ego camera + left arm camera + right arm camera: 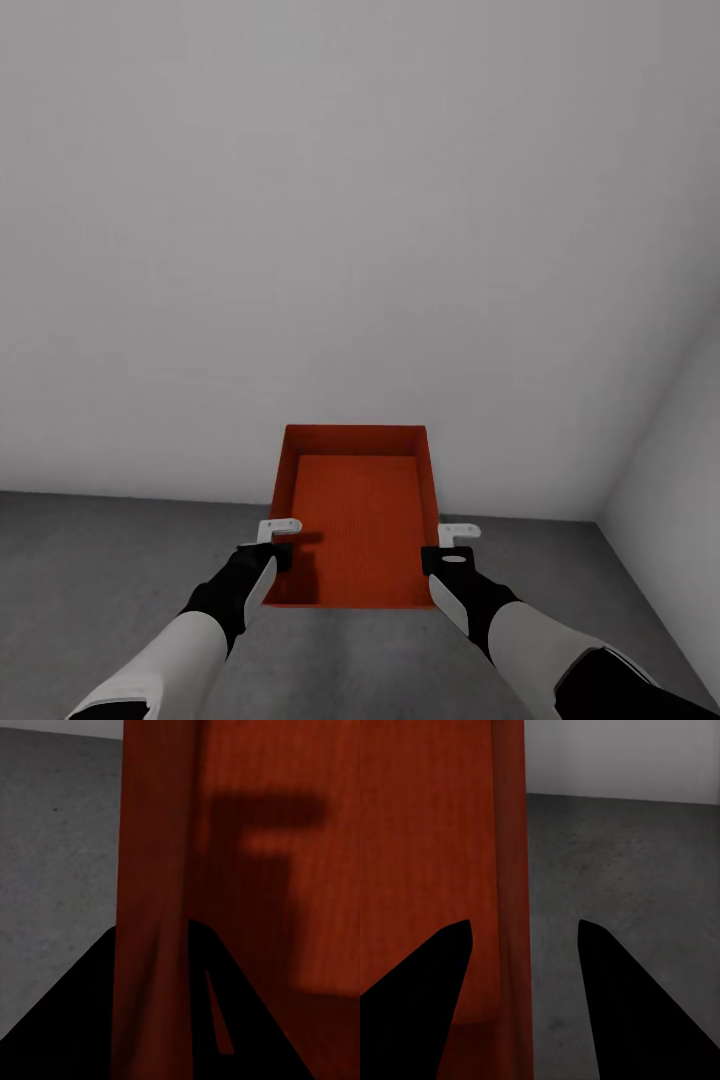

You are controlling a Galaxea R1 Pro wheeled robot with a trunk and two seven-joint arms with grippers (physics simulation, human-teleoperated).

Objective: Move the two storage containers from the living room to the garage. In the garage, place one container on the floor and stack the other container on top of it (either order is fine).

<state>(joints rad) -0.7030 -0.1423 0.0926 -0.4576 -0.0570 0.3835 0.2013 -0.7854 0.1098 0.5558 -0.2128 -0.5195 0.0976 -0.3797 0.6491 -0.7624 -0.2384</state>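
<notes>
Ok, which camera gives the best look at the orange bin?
The head view: the whole storage container shows, open top and floor, between both grippers. Both wrist views show just one side wall close up.

The storage container (358, 520) sits dead ahead at twelve o'clock, above the concrete floor (100, 560) and in front of the back wall (300, 200). The left gripper (275, 540) straddles its nine o'clock wall, the right gripper (452, 545) its three o'clock wall. A side wall (670, 470) meets the back wall at two o'clock.
</notes>
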